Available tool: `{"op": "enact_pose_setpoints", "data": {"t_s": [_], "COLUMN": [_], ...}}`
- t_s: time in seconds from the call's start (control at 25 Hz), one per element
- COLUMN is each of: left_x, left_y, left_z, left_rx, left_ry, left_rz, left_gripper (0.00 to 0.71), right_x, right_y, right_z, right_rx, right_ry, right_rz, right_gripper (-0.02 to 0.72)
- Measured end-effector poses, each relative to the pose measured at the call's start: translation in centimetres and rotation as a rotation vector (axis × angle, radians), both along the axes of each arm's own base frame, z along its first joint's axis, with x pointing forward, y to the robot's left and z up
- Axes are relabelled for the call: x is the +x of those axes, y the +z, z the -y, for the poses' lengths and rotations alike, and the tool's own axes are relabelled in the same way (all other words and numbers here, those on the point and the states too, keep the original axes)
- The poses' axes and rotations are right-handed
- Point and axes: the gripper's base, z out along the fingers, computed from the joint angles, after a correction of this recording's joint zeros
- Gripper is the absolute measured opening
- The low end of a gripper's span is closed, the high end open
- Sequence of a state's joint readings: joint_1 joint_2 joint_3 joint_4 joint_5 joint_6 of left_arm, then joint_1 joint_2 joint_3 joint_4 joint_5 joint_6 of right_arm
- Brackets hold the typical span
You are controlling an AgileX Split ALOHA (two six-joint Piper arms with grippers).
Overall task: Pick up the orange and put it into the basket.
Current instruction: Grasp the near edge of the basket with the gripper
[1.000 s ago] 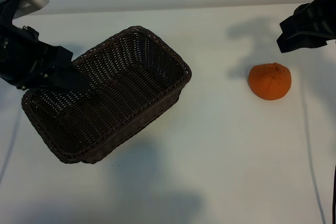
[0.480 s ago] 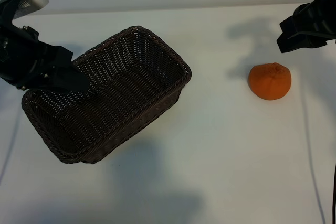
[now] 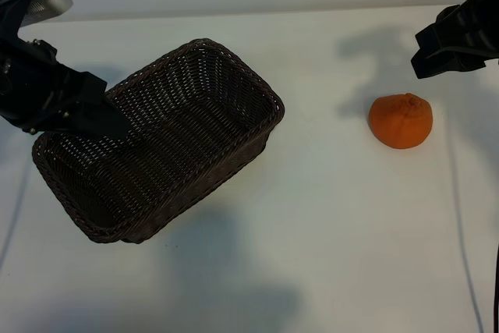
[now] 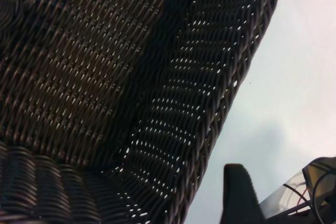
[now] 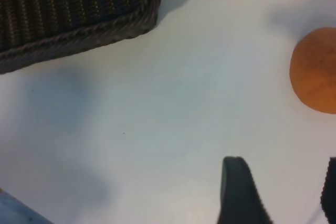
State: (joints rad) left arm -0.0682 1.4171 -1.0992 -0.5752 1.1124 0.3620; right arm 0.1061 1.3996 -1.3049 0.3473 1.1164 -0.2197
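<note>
Both grippers parted, empty: left gripper (image 3: 117, 124) over basket (image 3: 234, 76) rim; right gripper (image 3: 425, 56) near orange (image 3: 400, 121).

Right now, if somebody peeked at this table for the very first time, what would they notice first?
Probably the bright orange, sitting alone on the white table near the right side. Next comes the big dark woven basket, lying slanted on the left and empty. The left hand is at its rim, while the right hand hangs open above the orange, not touching it.
</note>
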Motion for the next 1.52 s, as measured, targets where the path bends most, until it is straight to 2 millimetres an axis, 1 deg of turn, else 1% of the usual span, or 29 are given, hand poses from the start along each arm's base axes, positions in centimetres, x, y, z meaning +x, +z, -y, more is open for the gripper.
{"op": "enact_pose_setpoints", "data": {"t_s": [0.36,0.48,0.56,0.8,0.92,1.12,1.28,1.52], "left_x": [0.0,0.0,0.1,0.2,0.3,0.7,1.0,2.1], "left_y": [-0.1,-0.2,-0.4,-1.1,-1.2,-1.2,-1.6,-3.4], "left_z": [-0.2,-0.6,-1.4,-6.2,-7.4,-7.4,-7.5,-7.6], "left_rx": [0.024,0.048,0.078,0.308,0.371,0.356,0.354,0.362], "left_ry": [-0.042,0.007,0.092,0.409,0.495,0.551,0.592,0.597], "left_rz": [0.023,-0.003,-0.039,-0.127,-0.127,-0.098,-0.096,-0.147], "left_gripper": [0.452,0.452,0.452,0.452,0.452,0.452,0.452,0.452], "right_x": [0.0,0.0,0.0,0.0,0.0,0.0,0.1,0.2], "right_y": [0.0,0.0,0.0,0.0,0.0,0.0,0.0,0.1], "right_z": [0.0,0.0,0.0,0.0,0.0,0.0,0.0,0.0], "right_rx": [0.000,0.000,0.000,0.000,0.000,0.000,0.001,0.002], "right_ry": [0.000,0.000,0.000,0.000,0.000,-0.001,-0.004,-0.007], "right_rz": [0.000,0.000,0.000,0.000,0.000,0.002,0.011,0.019], "right_gripper": [0.391,0.391,0.391,0.391,0.391,0.391,0.391,0.391]}}
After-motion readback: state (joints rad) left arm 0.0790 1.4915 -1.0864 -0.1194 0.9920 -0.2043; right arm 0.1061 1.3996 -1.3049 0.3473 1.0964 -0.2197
